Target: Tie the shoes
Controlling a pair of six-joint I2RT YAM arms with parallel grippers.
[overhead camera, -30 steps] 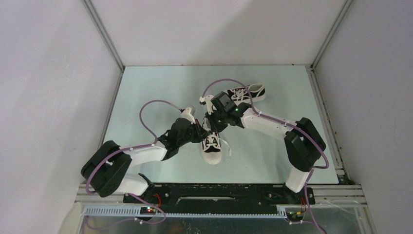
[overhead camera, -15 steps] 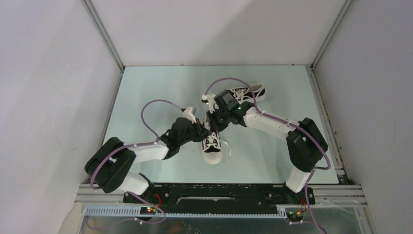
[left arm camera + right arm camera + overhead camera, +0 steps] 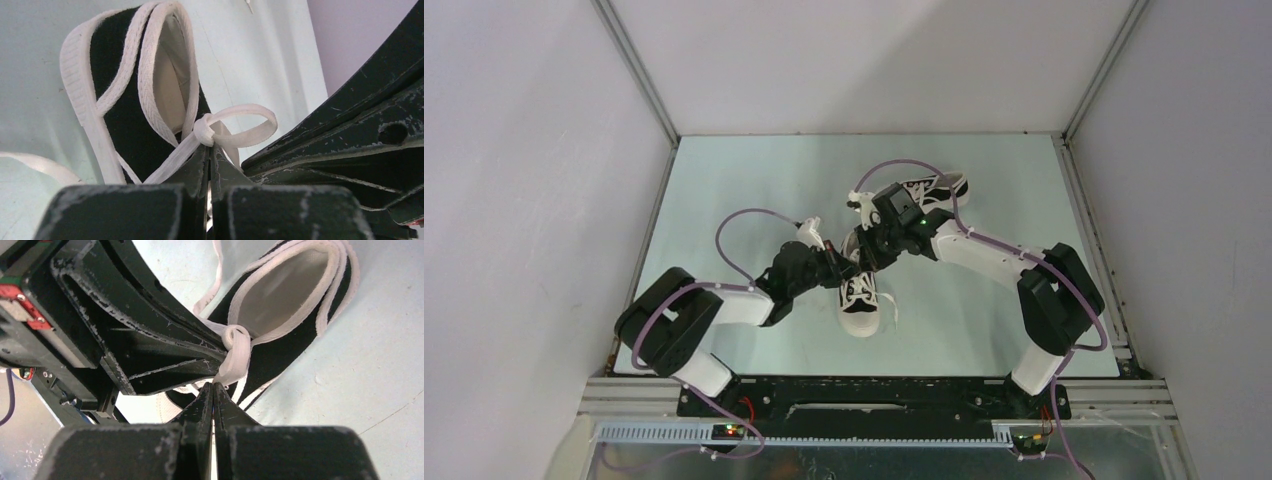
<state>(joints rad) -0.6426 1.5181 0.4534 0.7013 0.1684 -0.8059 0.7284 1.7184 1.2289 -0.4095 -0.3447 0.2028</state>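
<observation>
The near shoe (image 3: 859, 303) lies mid-table with its white toe cap toward the arm bases. The other shoe (image 3: 936, 189) lies behind it, partly hidden by the right arm. Both grippers meet over the near shoe's lacing. My left gripper (image 3: 209, 147) is shut on a white lace right at a knot (image 3: 204, 131), and a loop (image 3: 252, 124) stands out to the right of that knot. My right gripper (image 3: 213, 385) is shut on the end of a lace loop (image 3: 236, 359) beside the shoe's heel opening (image 3: 287, 297). In the top view the left gripper (image 3: 834, 262) and right gripper (image 3: 865, 254) almost touch.
The pale green table (image 3: 744, 180) is walled in by grey panels with metal rails at the corners. A loose lace end (image 3: 890, 308) trails right of the near shoe. Purple cables (image 3: 744, 215) arc above both arms.
The left arm's elbow has swung in toward the middle and the right wrist has drifted slightly right. Both grippers stay shut on the laces over the near shoe.
</observation>
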